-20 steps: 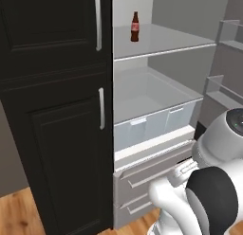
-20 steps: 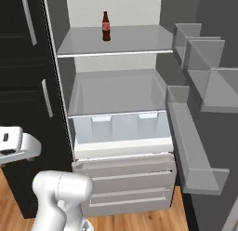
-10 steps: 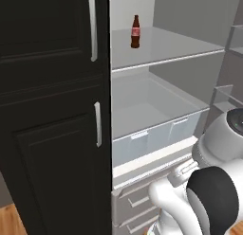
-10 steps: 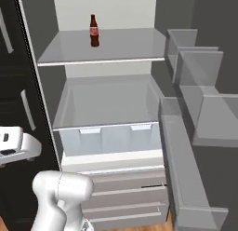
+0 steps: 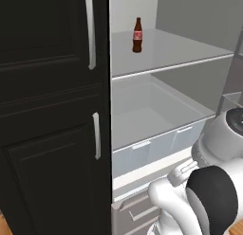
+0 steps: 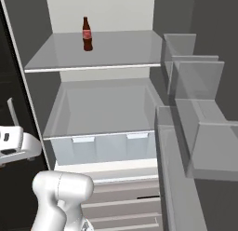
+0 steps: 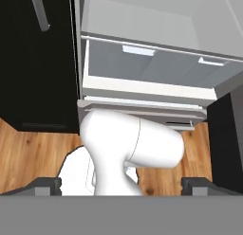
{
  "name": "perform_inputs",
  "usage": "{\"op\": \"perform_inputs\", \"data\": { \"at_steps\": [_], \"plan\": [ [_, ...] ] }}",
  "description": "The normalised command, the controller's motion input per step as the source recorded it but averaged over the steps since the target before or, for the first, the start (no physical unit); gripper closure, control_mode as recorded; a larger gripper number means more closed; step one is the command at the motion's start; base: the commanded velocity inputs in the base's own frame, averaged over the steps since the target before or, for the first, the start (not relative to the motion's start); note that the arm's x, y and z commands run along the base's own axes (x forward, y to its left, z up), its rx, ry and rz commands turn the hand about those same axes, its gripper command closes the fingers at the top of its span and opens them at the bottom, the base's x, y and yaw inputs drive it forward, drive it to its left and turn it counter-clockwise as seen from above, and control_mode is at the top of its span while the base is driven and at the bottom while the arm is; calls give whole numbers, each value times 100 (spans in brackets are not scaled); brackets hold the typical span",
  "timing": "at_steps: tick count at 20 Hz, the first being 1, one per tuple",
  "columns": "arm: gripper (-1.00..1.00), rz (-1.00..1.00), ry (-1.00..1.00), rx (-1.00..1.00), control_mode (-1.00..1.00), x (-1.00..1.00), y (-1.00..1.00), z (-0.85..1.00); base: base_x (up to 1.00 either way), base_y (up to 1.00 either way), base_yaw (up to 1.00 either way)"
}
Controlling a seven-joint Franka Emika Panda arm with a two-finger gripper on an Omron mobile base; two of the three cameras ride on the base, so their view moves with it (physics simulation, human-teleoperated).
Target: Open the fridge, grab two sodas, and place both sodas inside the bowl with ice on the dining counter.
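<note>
Fridge (image 5: 156, 54) stands open in the left base view, its pale interior beside the black panelled cabinets (image 5: 47, 111). One brown soda (image 5: 137, 35) with a red label stands upright on the upper shelf (image 5: 180, 51), near the shelf's left side. Below it the crisper drawers (image 5: 156, 144) look bare inside, as far as their translucent fronts show.

Right base view: the same bottle stands alone on the shelf, toward the back left. The swung-out door at the right carries several clear door bins (image 6: 195, 85); nothing can be seen in them. The lower grey drawers (image 6: 121, 202) are pushed in.

Hand view: the gripper (image 7: 123, 186) looks down over the crisper fronts and the wood floor (image 7: 33, 153), its two dark fingertips (image 7: 45, 185) spread wide at the bottom corners, with nothing between them.
</note>
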Motion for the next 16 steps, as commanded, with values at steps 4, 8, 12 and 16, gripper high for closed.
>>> {"op": "perform_inputs", "data": {
  "at_steps": [4,8,12,16],
  "plan": [
    [-100,0,0,0,100,0,0,0,49,-22,0],
    [-100,0,0,0,100,0,0,0,55,-19,0],
    [-100,0,0,0,100,0,0,0,35,-8,7],
    [-100,0,-9,4,-100,4,-4,-2,0,0,0]
  ]
}}
